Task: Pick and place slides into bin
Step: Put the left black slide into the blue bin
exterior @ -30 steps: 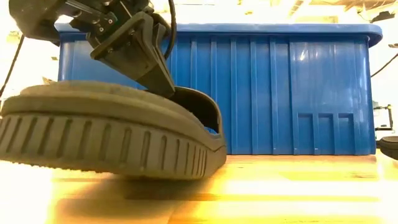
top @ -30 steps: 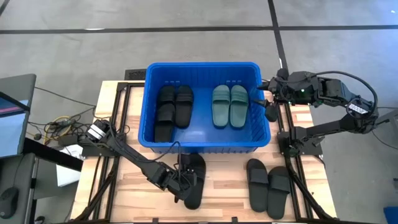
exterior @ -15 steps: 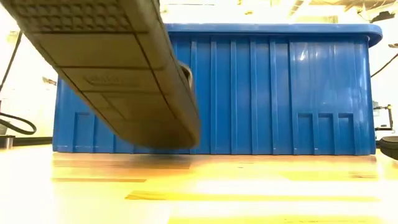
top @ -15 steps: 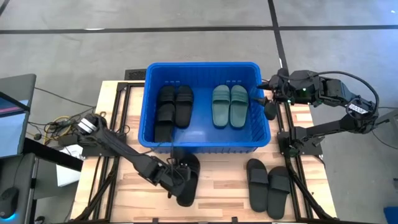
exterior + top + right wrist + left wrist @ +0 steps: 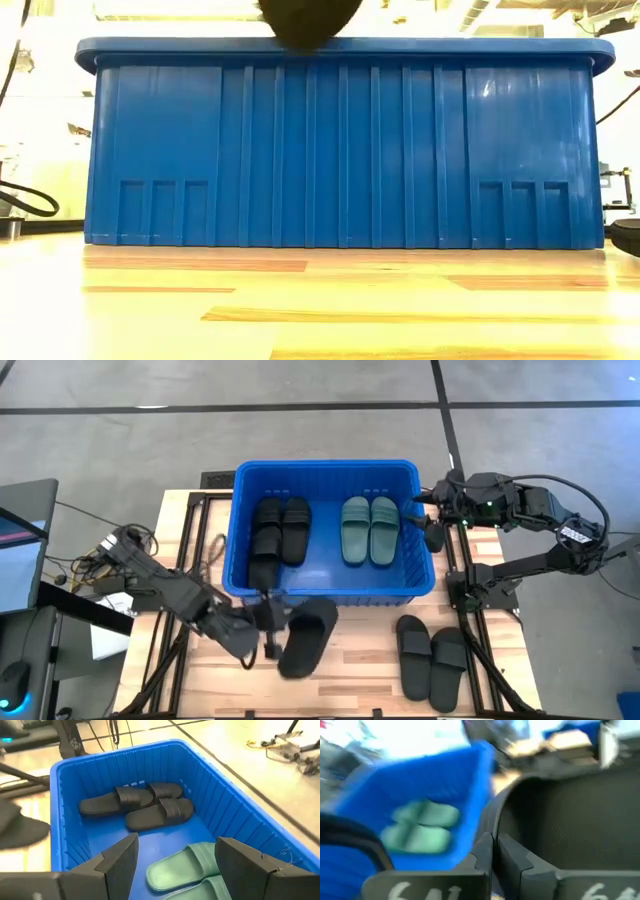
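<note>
One black slide (image 5: 305, 637) is hanging clamped in the left claw (image 5: 268, 628), off the table (image 5: 350, 660) just in front of the bin's (image 5: 325, 594) near wall. Two more black slides (image 5: 432, 658) are lying on bare table at the right. Farther off, the right claw (image 5: 428, 520) is waiting, fingers apart, at the bin's right rim.
</note>
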Robot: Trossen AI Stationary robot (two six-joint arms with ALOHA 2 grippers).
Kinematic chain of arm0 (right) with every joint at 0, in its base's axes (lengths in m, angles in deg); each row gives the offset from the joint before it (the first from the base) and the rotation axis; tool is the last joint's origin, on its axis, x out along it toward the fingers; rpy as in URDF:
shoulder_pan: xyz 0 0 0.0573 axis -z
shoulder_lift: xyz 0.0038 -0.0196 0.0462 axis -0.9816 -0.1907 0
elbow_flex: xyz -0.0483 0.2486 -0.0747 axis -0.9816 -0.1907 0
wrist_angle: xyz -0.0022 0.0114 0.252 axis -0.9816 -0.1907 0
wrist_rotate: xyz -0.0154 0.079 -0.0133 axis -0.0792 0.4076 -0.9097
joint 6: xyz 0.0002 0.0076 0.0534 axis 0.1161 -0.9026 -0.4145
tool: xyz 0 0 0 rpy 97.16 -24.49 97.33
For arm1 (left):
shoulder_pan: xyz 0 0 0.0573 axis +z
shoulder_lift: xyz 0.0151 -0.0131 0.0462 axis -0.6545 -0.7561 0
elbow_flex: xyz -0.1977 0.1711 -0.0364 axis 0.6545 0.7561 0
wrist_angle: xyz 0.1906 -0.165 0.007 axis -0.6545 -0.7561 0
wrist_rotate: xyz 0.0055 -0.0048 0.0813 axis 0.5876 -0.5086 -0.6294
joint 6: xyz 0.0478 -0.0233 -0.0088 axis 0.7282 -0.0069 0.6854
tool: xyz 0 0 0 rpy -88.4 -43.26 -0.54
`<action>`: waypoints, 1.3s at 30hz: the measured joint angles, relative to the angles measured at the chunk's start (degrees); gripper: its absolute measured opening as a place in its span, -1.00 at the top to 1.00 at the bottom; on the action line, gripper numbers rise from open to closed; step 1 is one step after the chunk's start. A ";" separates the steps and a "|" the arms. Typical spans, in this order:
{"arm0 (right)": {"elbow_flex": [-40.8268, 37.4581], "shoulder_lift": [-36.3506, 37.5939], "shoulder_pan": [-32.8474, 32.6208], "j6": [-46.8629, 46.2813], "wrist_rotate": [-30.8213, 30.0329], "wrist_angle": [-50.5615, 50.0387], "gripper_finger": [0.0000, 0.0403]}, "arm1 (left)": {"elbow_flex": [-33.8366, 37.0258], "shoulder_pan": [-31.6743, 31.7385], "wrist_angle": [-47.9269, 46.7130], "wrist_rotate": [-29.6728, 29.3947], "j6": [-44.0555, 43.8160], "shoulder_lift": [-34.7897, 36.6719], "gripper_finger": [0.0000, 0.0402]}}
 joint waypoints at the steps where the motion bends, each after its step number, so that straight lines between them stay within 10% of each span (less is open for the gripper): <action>1: 0.00 0.00 0.00 1.09 0.00 0.09 -0.24 | -1.41 0.26 -0.70 -2.73 0.99 0.43 1.00; 7: 0.00 0.00 0.00 6.75 1.14 1.03 -0.24 | -9.76 4.10 -5.68 -18.07 9.35 1.09 1.00; 13: 0.00 0.00 0.00 12.61 3.33 0.83 -0.24 | -12.62 12.38 -5.43 -20.40 16.73 1.09 1.00; 39: 0.00 0.00 0.00 6.58 2.56 0.86 -0.24 | 7.10 35.80 -4.64 7.49 33.39 0.50 1.00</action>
